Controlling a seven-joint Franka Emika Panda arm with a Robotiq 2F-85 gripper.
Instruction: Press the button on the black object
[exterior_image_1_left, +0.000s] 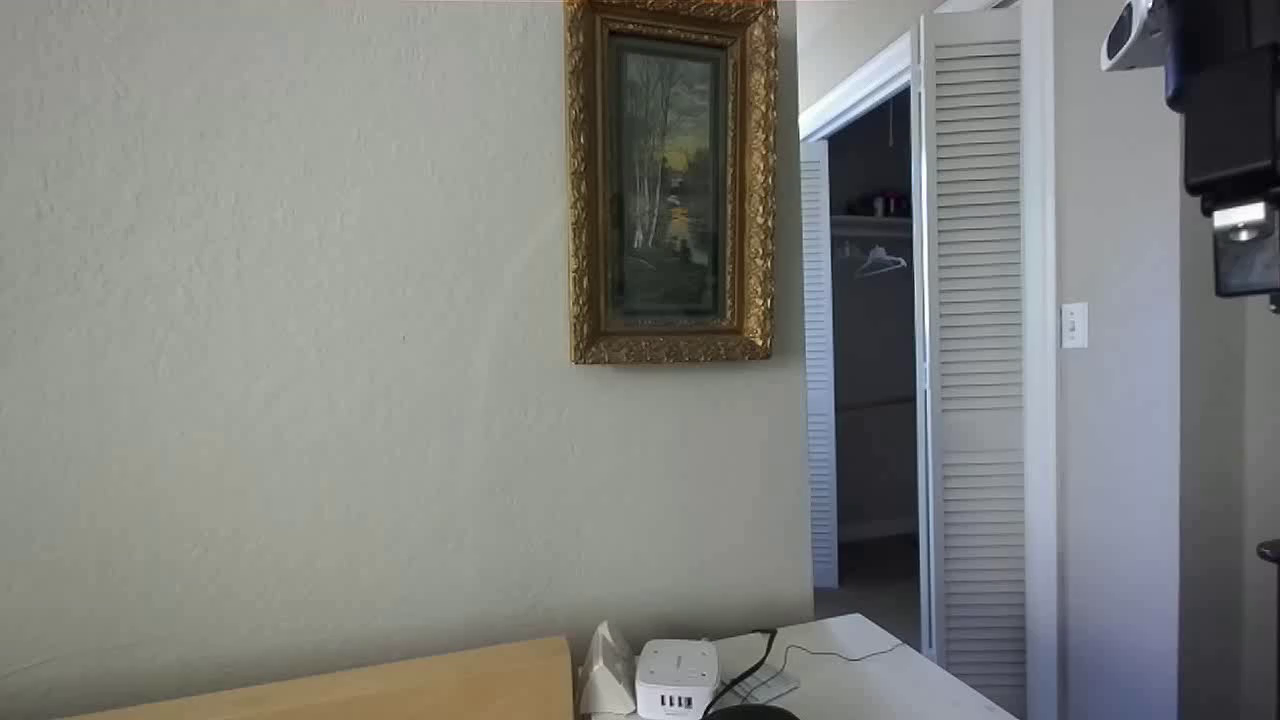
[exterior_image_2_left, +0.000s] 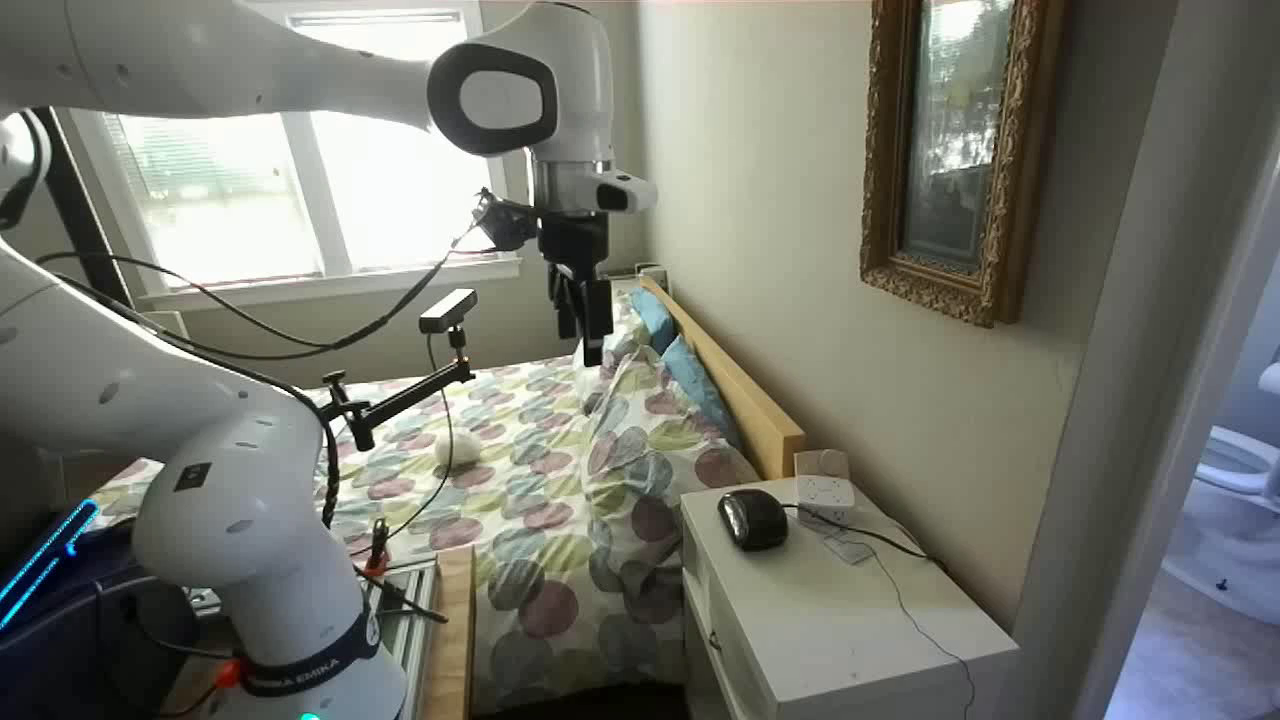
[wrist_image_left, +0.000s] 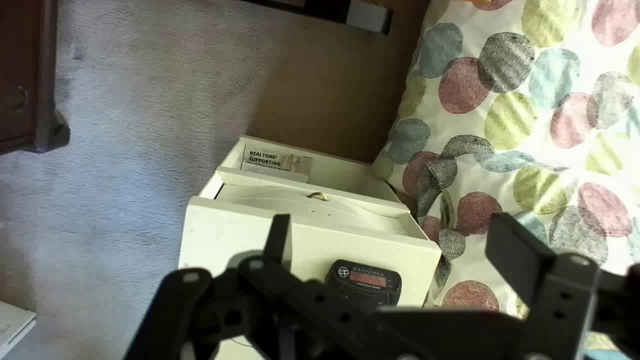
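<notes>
The white nightstand (exterior_image_2_left: 850, 615), lower right in an exterior view, bears the black clock radio (exterior_image_2_left: 754, 520) toward the upper left of its top. The radio's casing looks like hard plastic: probably light, stiff, and slick enough to skid if shoved sideways. It needs no grasp; a gentle straight-down press on its top should do, though the button is too small to pick out. The gripper (exterior_image_2_left: 580, 347), upper centre in that frame, hangs above and left of the radio, well apart. In the wrist view its 2 fingers (wrist_image_left: 515, 247) stand spread, pinching nothing; the radio appears between them, lower centre, partly hidden, its red display (wrist_image_left: 368, 278) showing.
</notes>
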